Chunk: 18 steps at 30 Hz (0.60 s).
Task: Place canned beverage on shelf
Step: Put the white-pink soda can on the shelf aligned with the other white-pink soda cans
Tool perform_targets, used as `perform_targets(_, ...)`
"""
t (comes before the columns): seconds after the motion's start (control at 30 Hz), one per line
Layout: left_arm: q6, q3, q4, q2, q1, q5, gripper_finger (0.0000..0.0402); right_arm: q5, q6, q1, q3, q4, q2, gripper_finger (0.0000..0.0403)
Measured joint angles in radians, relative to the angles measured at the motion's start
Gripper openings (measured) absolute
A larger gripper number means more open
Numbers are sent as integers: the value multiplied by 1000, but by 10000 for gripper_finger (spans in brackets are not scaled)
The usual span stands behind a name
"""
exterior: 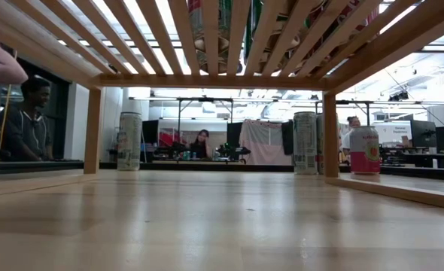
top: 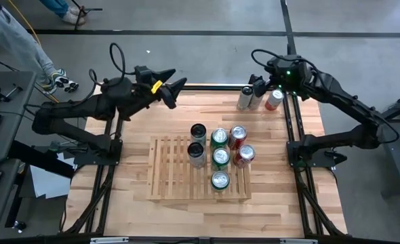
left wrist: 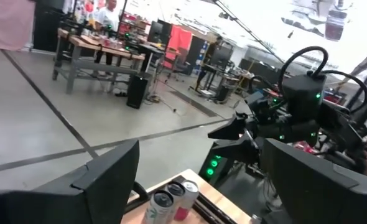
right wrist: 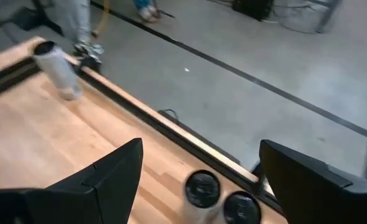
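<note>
Seven cans stand upright on the light-wood slatted shelf.

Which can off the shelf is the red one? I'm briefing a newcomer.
Look at the butcher-block tabletop, at the far right corner beyond the slatted shelf. Three cans stand there below the right gripper; the red can is rightmost, beside two silver cans.

You can't read any text here: the print on the white can, the tall can and the pink can in the low view is too small to make out.
</note>
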Motion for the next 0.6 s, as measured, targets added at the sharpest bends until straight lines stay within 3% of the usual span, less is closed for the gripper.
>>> perform_targets(0.33,29,-6,-22,0,28,-15,333,12,50,-63,0,-2,129,307)
perform_targets(0.47,14,-9,-130,1,33,-48,333,6,122,-84,0,1,200,307)
perform_targets(0.6,-54,-10,-319,-18,116,-20,333,-37,220,-114,0,1,278,307)
